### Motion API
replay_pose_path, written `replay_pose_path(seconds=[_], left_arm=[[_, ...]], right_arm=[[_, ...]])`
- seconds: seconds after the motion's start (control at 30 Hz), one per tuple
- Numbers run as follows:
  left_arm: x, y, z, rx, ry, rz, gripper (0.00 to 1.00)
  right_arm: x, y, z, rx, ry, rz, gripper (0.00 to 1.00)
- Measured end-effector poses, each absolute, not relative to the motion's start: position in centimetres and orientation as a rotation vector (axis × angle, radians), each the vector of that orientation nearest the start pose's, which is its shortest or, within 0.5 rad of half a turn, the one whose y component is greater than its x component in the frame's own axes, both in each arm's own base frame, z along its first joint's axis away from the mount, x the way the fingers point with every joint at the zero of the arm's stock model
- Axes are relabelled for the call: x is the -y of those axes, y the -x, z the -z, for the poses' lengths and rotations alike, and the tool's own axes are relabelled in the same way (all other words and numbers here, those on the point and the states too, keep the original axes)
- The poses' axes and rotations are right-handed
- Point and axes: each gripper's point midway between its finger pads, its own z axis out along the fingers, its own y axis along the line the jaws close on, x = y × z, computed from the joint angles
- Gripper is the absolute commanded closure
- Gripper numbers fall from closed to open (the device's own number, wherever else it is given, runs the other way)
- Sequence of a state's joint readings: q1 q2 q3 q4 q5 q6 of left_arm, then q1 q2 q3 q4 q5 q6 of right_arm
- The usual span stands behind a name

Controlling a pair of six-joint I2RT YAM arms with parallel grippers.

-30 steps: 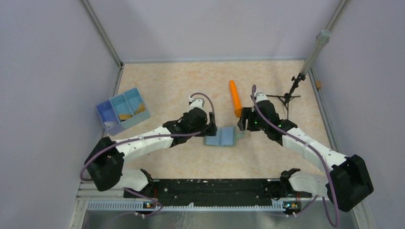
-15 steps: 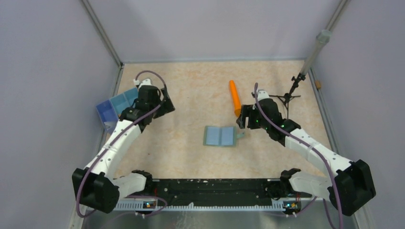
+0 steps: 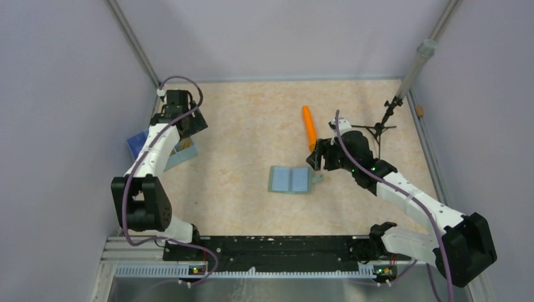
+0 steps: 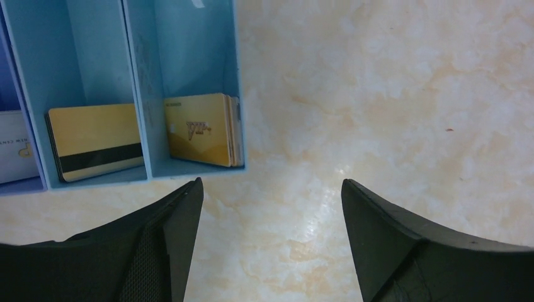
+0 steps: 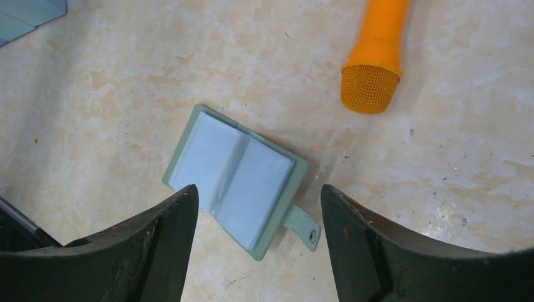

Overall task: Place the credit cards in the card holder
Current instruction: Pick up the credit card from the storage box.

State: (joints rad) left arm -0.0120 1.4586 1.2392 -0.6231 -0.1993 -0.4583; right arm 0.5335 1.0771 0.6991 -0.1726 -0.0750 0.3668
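Not much done yet, afaict: card holder (image 5: pixel 236 189) lies open mid-table, pale pockets up, no card showing. Credit cards (image 4: pixel 201 129) sit in the blue tray (image 4: pixel 140 88), two stacks in neighbouring compartments. Left gripper (image 4: pixel 271 185) hovers by the tray's edge, spread wide, empty. Right gripper (image 5: pixel 258 189) is spread above the holder, gripping nothing. Every card visible is left to move.

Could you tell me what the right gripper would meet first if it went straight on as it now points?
Probably the open card holder, lying on the table between the spread fingers of the right gripper in its wrist view; nothing shows in between, though depth is unclear.
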Motion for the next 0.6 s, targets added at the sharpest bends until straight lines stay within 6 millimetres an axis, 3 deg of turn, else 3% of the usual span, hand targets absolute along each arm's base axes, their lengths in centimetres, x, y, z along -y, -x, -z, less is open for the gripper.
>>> replay_pose_path(seconds=[0.27, 0.6], left_arm=[[-5.1, -39.5, -11.9, -2.403, 0.7, -0.128, 0.25], [-5.0, -41.2, -8.2, -2.497, 0.675, -0.074, 0.42]], right_arm=[[-19.7, -26.7, -14.4, -2.171, 0.249, -0.643, 0.3], [-20.0, -26.5, -14.5, -2.168, 0.255, -0.661, 0.31]])
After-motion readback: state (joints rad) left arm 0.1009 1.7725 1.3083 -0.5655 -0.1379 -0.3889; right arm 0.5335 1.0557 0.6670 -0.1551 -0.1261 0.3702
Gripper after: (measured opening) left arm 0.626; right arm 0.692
